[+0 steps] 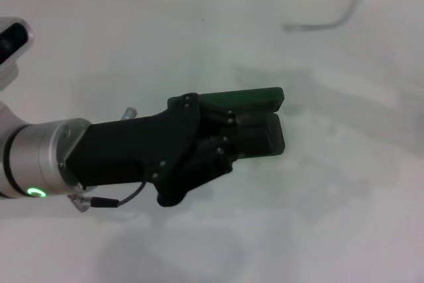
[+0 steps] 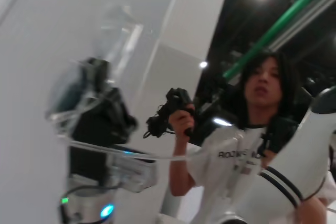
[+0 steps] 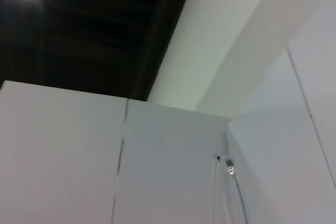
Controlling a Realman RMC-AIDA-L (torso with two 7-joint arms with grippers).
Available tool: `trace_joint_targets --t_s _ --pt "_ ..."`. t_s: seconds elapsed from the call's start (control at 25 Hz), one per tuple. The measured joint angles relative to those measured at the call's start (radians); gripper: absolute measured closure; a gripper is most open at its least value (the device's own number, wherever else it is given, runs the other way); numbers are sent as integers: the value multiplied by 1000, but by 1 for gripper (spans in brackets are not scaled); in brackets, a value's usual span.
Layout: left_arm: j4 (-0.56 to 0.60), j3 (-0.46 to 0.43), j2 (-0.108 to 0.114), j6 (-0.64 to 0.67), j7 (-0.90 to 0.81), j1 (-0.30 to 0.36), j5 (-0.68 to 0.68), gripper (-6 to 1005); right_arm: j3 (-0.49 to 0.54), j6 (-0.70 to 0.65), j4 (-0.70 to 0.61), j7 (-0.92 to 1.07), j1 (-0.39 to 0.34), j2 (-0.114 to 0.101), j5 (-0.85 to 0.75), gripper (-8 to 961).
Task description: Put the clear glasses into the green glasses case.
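Head view shows the green glasses case held open above the white worktop, lid raised at its far side. Over its near end the left pincer is closed. Left wrist view shows the clear glasses, blurred, close before the camera.

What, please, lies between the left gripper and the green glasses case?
Nothing shows: in the head view the left gripper overlaps the green glasses case directly.
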Motion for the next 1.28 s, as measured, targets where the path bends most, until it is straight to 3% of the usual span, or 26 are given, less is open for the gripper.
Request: trace_joint_targets --t_s 0.2,0.44,1.28 --pt "0 46 -2 0 43 -3 -59 946 -98 29 127 -87 66 1 -5 888" --pt "-12 49 -2 0 76 6 -111 946 -257 111 139 -120 84 4 3 888" --pt "-46 39 -2 -7 88 26 -193 946 -418 181 133 -140 63 2 -2 888"
